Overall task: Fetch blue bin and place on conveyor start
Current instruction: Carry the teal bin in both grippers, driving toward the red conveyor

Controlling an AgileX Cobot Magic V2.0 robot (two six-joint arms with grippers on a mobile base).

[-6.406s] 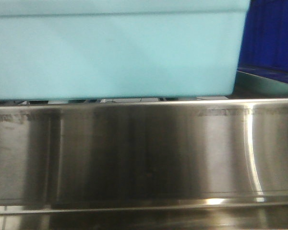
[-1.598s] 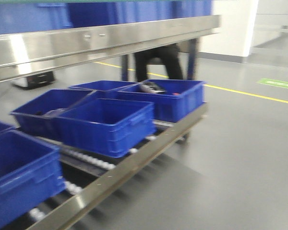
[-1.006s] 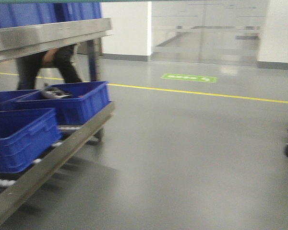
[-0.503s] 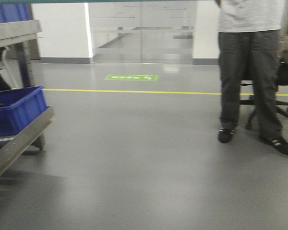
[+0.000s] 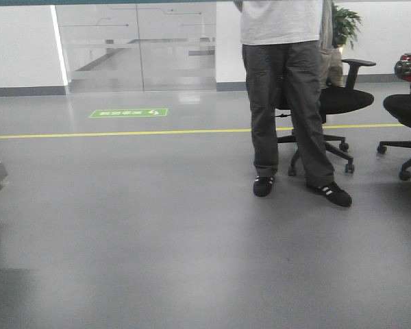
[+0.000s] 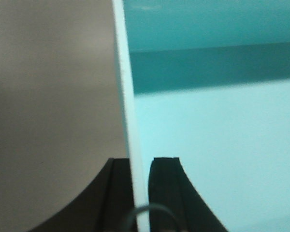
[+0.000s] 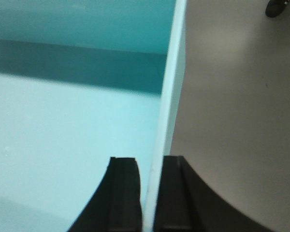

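You had open grey floor (image 5: 157,240) ahead and the conveyor start was nowhere in view, so by my reading most of the carry remained. The person in grey trousers and white shirt (image 5: 288,103) stood right of centre in the front view, with black wheeled office chairs (image 5: 346,101) behind. Driving that way could have bumped them and jolted the load. The pale turquoise plastic bin (image 6: 208,145) hung between the arms above the floor. The left fingers (image 6: 165,193) were pinched narrow on one thin side wall, and the right fingers (image 7: 123,193) on the opposite wall. So slight a pinch could have slipped in a sharp turn or stop, and the bin could have tilted if your arms drifted apart.
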